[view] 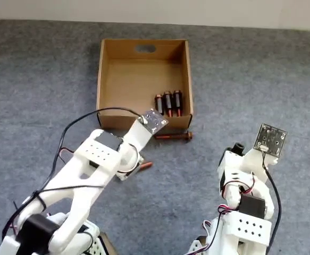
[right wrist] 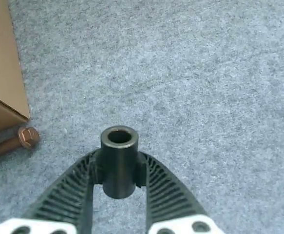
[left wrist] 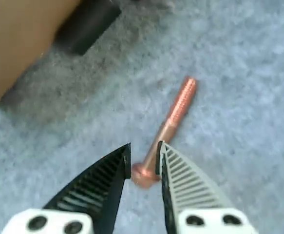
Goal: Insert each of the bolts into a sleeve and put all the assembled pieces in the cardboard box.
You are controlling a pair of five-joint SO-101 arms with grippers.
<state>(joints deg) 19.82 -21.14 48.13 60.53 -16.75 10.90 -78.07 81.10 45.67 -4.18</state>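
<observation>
A copper bolt [left wrist: 176, 114] lies on the grey carpet, and my left gripper [left wrist: 144, 157] is part open around its hex head, with the threaded end pointing away. From above, that bolt's tip [view: 146, 165] pokes out from under the left arm. My right gripper [right wrist: 118, 163] is shut on a black sleeve [right wrist: 118, 153], held with its bore facing up; it shows in the high view as well [view: 239, 148]. A second bolt [view: 173, 136] lies along the front wall of the cardboard box [view: 104, 79], with its head [right wrist: 28, 137] near the box corner. Three assembled pieces [view: 168, 103] lie inside the box.
The cardboard box wall [left wrist: 15, 44] is close beside the left gripper, with a dark blurred shape [left wrist: 88, 24] next to it. Open grey carpet [view: 250, 79] extends to the right of the box and between the two arms.
</observation>
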